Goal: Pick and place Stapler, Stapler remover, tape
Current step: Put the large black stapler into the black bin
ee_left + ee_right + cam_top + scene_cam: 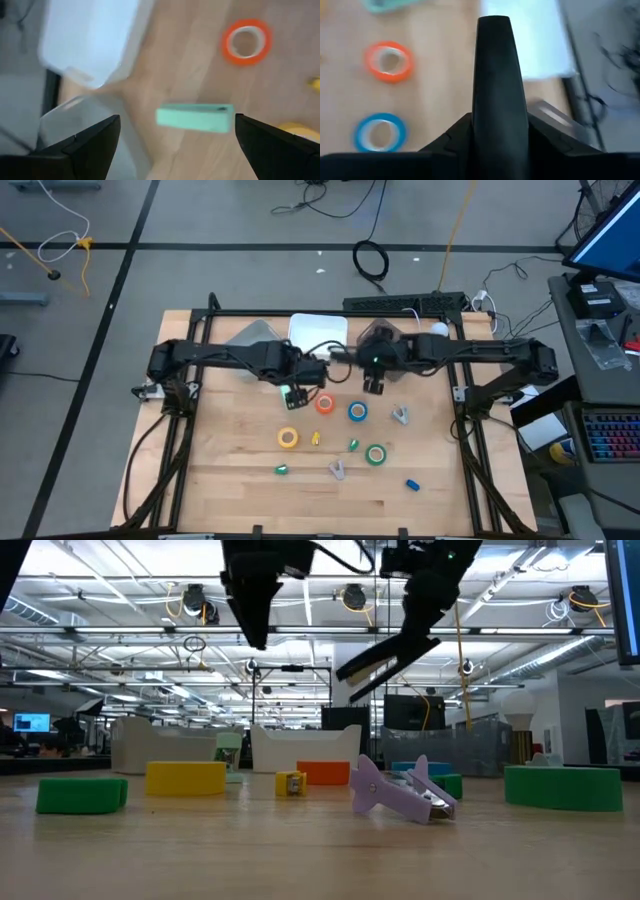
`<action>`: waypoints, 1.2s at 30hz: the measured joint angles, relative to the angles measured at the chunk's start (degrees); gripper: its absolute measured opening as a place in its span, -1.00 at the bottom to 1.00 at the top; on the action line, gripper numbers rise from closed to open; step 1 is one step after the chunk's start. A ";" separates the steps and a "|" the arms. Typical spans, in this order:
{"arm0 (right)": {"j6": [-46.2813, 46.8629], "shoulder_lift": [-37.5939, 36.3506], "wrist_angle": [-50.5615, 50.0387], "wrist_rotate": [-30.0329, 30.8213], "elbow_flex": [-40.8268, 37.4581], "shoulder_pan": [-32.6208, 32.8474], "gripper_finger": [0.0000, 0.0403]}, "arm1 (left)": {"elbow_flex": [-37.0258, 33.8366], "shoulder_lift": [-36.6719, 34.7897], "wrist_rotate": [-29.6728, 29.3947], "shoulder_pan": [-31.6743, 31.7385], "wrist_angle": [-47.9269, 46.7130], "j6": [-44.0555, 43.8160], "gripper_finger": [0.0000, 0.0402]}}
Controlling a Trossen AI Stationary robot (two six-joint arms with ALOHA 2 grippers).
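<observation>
1. The left gripper (292, 393) is hanging above the middle of the table (230, 480), its fingers (87, 145) standing wide apart with nothing between them.
2. A mint-green stapler (195, 118) is lying on the wood below those open fingers, at the centre of the left wrist view.
3. The right gripper (373, 385) is hovering just right of centre in the high view, gripping a long black stapler (497, 85) that is pointing away from the wrist.
4. The red-orange tape roll (325, 404) is sitting at centre, the blue one (357, 412) just to its right, the yellow one (288, 437) lower left, the green one (375, 454) lower right.
5. A lilac staple remover (400, 790) is resting at the low view's centre, in front of the rolls.
6. A white tray (318, 330) is lying at the table's upper edge.
</observation>
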 joint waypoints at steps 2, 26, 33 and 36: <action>1.19 -1.33 0.21 2.74 -0.01 -1.85 -0.35 | 0.04 -0.49 -0.58 0.06 -2.43 -2.50 0.95; 22.24 -10.17 6.72 3.77 -19.54 -14.11 -0.35 | -13.43 -11.82 0.09 -1.18 15.43 -8.25 0.95; 20.49 -9.15 14.68 2.70 -25.23 -17.01 -0.35 | -25.98 -20.19 4.21 -1.23 24.97 -13.62 0.95; 20.02 -9.08 16.09 2.59 -26.75 -17.74 -0.35 | -29.95 -23.43 5.30 -1.72 27.62 -15.71 0.95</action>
